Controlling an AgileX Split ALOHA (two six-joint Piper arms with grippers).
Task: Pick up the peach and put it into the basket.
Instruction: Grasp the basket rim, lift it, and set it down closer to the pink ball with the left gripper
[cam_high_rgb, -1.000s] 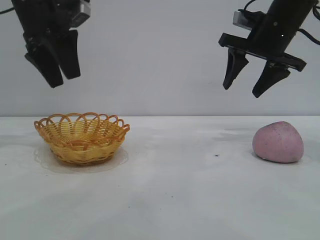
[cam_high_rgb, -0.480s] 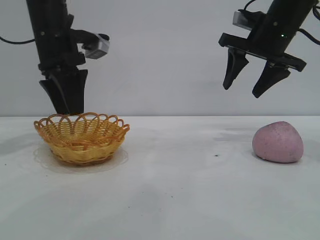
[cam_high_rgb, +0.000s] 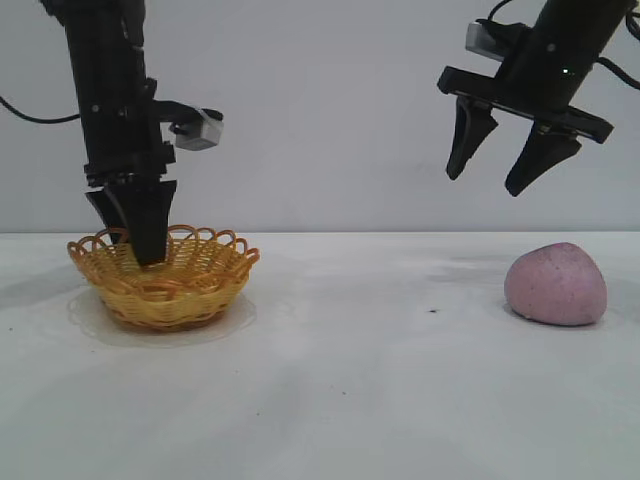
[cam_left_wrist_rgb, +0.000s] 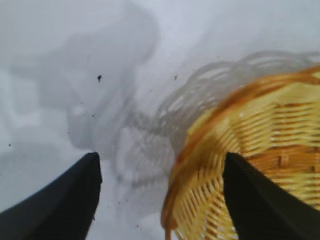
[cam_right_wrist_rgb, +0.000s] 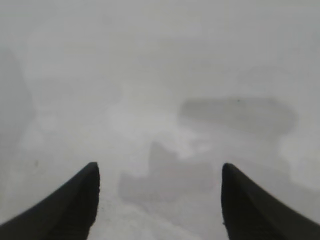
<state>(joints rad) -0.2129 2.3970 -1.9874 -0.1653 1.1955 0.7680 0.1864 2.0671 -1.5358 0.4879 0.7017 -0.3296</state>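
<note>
The yellow woven basket (cam_high_rgb: 190, 285) with its orange looped rim stands on the white table at the left. My left gripper (cam_high_rgb: 138, 248) has come down over its far-left rim. In the left wrist view this gripper (cam_left_wrist_rgb: 160, 156) is open, with the basket (cam_left_wrist_rgb: 260, 125) rim running between the fingers, one inside and one outside; neither finger visibly touches the weave. The dull pink peach (cam_high_rgb: 556, 284) lies on the table at the far right. My right gripper (cam_high_rgb: 483, 183) hangs open high above and a little left of it, and its wrist view (cam_right_wrist_rgb: 159, 165) shows only bare table.
The white table (cam_high_rgb: 350, 380) stretches between the basket and the peach with nothing on it but a small dark speck (cam_high_rgb: 432, 310). A plain grey wall stands behind. A cable (cam_high_rgb: 30, 115) trails off the left arm.
My left arm has dropped from high at the upper left down onto the basket's rim, and its jaws have stayed open. The right arm, the peach and the basket have stayed put.
</note>
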